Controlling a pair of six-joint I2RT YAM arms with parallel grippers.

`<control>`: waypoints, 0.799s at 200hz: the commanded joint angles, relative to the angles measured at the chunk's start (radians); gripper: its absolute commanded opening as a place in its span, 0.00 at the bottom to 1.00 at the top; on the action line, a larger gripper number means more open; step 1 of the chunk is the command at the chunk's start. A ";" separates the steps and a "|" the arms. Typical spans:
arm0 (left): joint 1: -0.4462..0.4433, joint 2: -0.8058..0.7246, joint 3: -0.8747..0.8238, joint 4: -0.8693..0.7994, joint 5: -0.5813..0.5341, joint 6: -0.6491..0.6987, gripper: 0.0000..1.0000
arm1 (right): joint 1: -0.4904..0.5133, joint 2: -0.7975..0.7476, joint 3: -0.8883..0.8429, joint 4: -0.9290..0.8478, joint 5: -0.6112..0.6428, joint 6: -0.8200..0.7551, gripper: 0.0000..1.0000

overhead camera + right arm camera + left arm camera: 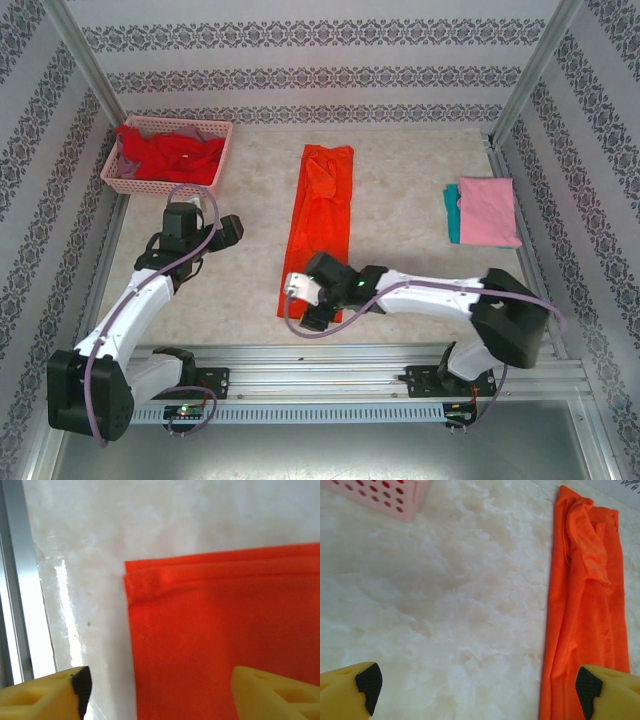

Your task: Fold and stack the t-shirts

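One orange t-shirt (322,225), folded long
Left pincer (477,685) wide above the table (445,605); right pincer (160,690) open over its hem corner.

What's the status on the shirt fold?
Left gripper open, empty, beside orange shirt. Right gripper open over its near hem. Shirt lies flat in a long strip. Nothing blocking it.

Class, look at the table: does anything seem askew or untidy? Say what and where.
The stack at right is uneven: the teal shirt pokes out left of the pink shirt. Red cloth lies crumpled in the basket, unfolded.
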State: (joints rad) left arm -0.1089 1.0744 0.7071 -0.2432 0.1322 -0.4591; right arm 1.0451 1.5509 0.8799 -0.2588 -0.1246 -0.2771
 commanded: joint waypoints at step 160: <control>0.012 0.013 -0.117 0.115 0.095 -0.074 1.00 | -0.011 0.196 0.098 -0.120 0.050 -0.126 0.38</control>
State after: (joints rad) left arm -0.1081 1.0893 0.5976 -0.1699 0.2173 -0.5247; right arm 1.0367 1.7290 0.9543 -0.3260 -0.0929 -0.3603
